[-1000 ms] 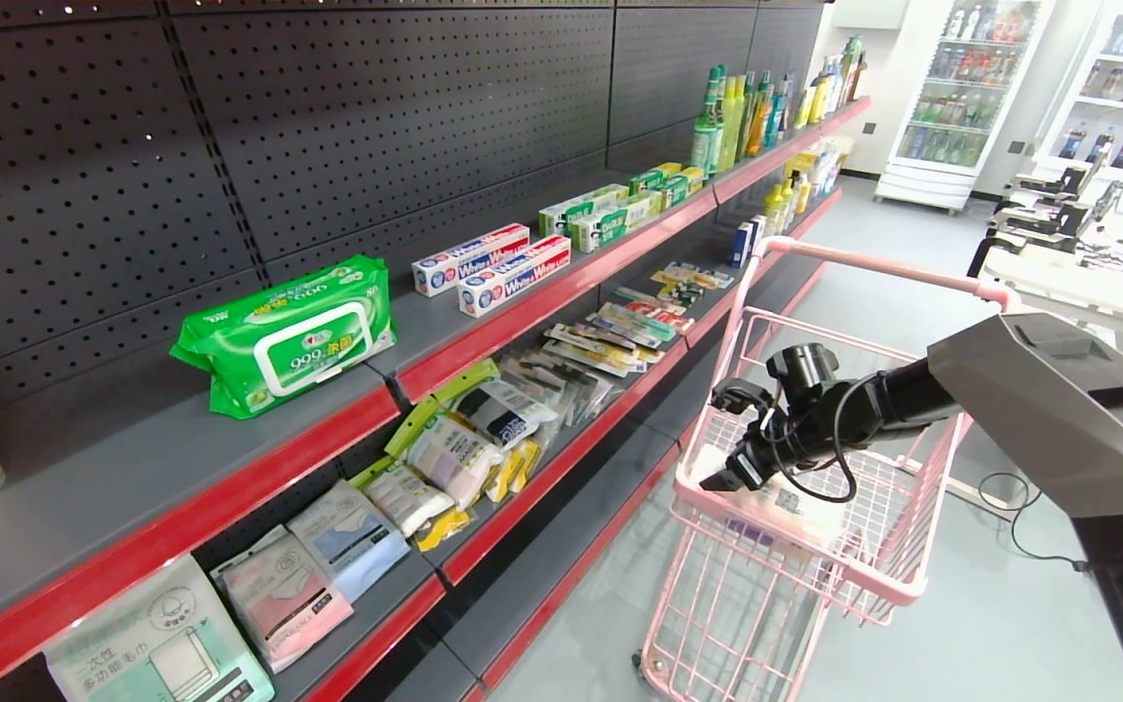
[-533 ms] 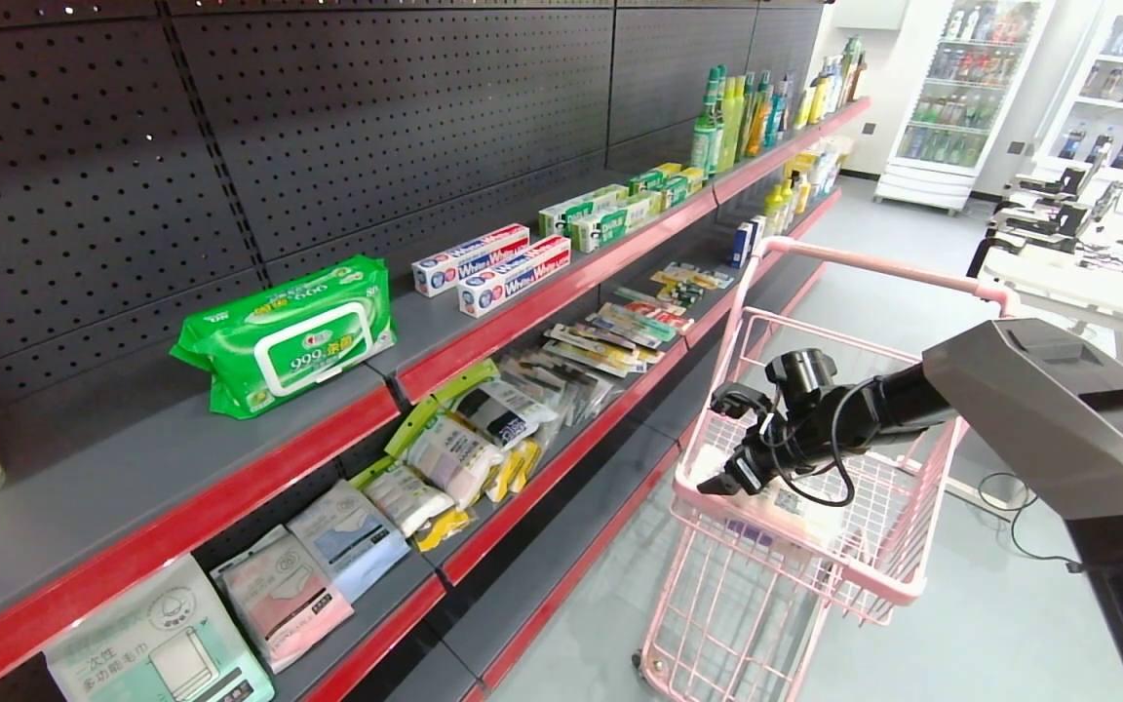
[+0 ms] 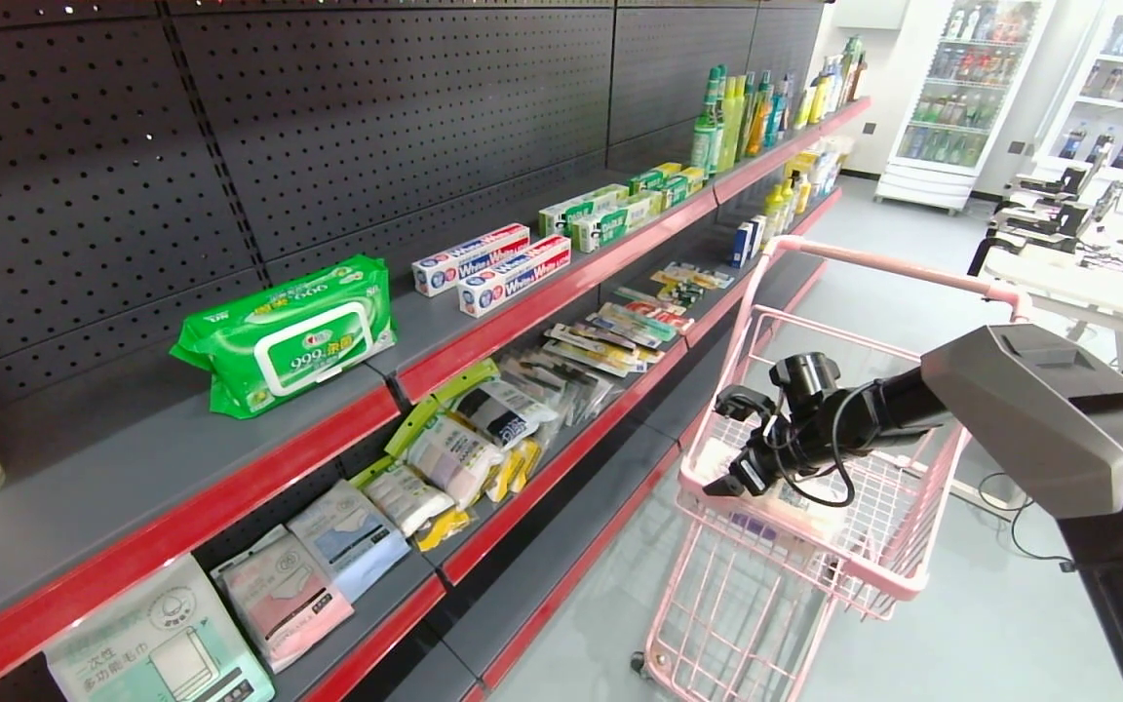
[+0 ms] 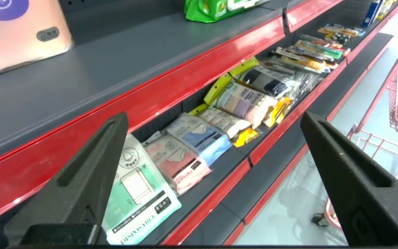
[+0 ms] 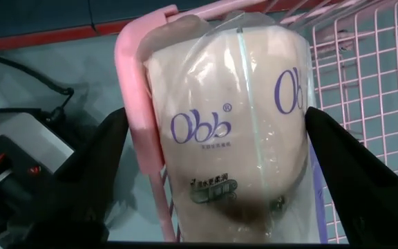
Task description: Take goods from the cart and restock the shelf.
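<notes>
Item: tissue pack (image 5: 233, 131), pale, sealed in clear film with purple print
Location: upper basket of the pink cart (image 3: 873, 263), lying flat, one long side touching the rim, one end near a basket corner
Handling (judged): light but bulky; soft, yielding under a squeeze; film slick and prone to creasing; not fragile
Hold point (judged): across the width at mid-length, one finger per long side, deep enough to bite the body and not merely the film
Right gripper (image 3: 723, 480): just above the pack, spread wide, fingers (image 5: 81, 187) flanking it on both sides, holding nothing; one finger apparently in line with the rim's outer side
Left gripper (image 4: 213, 128): spread wide, empty, facing the lower shelf rows, well apart from the cart
Destination: top shelf (image 3: 133, 468), bare grey stretch beside the green wipes pack (image 3: 289, 331)
Step (judged): descent and closure on the pack, not yet made
Risk (judged): rim caught in the pinch; film sliding from a shallow grip
</notes>
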{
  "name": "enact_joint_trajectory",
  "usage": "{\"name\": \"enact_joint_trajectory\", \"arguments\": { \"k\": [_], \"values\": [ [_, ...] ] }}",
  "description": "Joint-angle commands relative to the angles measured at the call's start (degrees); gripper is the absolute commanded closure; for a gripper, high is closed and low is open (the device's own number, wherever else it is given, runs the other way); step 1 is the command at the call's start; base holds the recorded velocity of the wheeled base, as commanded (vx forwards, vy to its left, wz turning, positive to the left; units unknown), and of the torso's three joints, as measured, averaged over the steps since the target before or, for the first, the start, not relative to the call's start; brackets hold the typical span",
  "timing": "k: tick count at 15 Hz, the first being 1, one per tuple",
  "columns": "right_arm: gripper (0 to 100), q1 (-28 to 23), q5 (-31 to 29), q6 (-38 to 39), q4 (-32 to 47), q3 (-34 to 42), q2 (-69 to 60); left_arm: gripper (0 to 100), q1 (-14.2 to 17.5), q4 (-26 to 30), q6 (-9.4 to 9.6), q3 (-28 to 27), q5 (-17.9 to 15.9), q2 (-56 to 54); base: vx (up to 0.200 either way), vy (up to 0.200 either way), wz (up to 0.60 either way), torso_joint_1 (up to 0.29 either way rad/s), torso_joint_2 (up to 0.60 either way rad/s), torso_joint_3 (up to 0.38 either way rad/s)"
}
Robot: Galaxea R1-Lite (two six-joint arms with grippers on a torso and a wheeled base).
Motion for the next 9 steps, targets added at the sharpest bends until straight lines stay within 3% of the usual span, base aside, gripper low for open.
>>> {"name": "enact_joint_trajectory", "arguments": {
  "k": [1,9],
  "values": [
    [0,0.0,0.2,-0.1,0.1,0.1,-0.3,0,0.0,0.0,0.0,0.0,0.0,0.1,0.0,0.0,0.0,0.0,0.0,0.0],
    [0,-0.2,1.1,0.3,0.2,0.4,-1.7,0,0.0,0.0,0.0,0.0,0.0,0.1,0.0,0.0,0.0,0.0,0.0,0.0]
  ]
}}
